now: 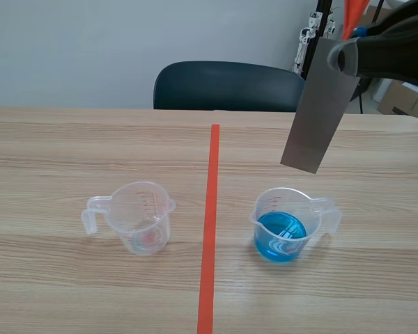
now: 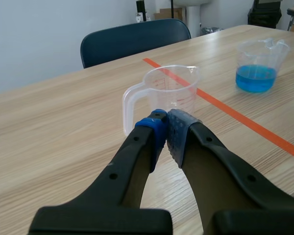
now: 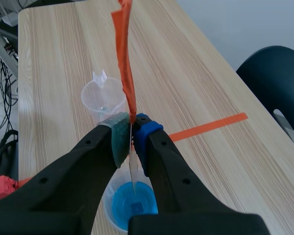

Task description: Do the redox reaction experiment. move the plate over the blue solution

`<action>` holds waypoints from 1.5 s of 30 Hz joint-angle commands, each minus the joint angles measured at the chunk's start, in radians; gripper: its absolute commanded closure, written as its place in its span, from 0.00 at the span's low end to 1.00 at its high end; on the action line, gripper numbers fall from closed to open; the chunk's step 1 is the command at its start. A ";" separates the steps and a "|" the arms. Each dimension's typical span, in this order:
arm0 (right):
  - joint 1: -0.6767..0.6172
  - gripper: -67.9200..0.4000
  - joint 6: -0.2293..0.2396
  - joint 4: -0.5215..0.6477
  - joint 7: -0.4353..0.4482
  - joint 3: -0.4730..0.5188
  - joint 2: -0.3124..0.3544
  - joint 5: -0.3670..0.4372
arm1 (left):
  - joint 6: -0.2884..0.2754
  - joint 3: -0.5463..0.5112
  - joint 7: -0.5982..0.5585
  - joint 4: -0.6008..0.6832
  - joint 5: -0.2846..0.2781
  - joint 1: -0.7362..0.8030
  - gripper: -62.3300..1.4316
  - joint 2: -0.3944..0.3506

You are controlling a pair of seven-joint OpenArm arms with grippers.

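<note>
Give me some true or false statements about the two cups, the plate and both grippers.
1. The right gripper is shut on the plate. True.
2. The plate's lower end is dipped in the blue liquid. False: it hangs in the air above the cup of blue liquid, clear of it.
3. The left gripper holds the empty cup. False: its fingers are shut on nothing, and that cup stands just ahead of them.
4. The two cups stand on opposite sides of the tape line. True.
</note>
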 commanded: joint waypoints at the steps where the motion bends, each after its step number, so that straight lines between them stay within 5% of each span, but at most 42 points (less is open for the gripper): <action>1: 0.021 0.98 0.008 0.009 0.021 0.022 -0.028 0.010 | 0.005 -0.003 0.007 -0.005 0.047 -0.008 0.92 0.033; 4: 0.021 0.98 0.008 0.010 0.019 0.022 -0.090 -0.037 | 0.005 -0.003 0.029 -0.028 0.123 -0.016 0.78 0.086; 10: 0.029 0.98 -0.042 0.010 -0.060 0.022 -0.243 -0.122 | 0.005 -0.006 0.031 -0.060 0.130 -0.048 0.19 0.192; 13: 0.029 0.98 -0.042 0.010 -0.103 0.022 -0.316 -0.144 | 0.005 -0.026 0.033 -0.081 0.132 -0.080 0.02 0.247; 23: 0.029 0.98 -0.049 0.010 -0.279 0.022 -0.552 -0.190 | 0.004 -0.112 0.059 -0.107 0.134 -0.190 0.00 0.388; 34: 0.056 0.98 -0.125 0.010 -0.422 0.022 -0.761 -0.272 | 0.004 -0.112 0.082 -0.107 0.137 -0.201 0.00 0.368; 45: 0.059 0.99 -0.147 -0.060 -0.531 0.020 -0.923 -0.311 | -0.018 -0.111 0.121 -0.107 0.138 -0.212 0.00 0.369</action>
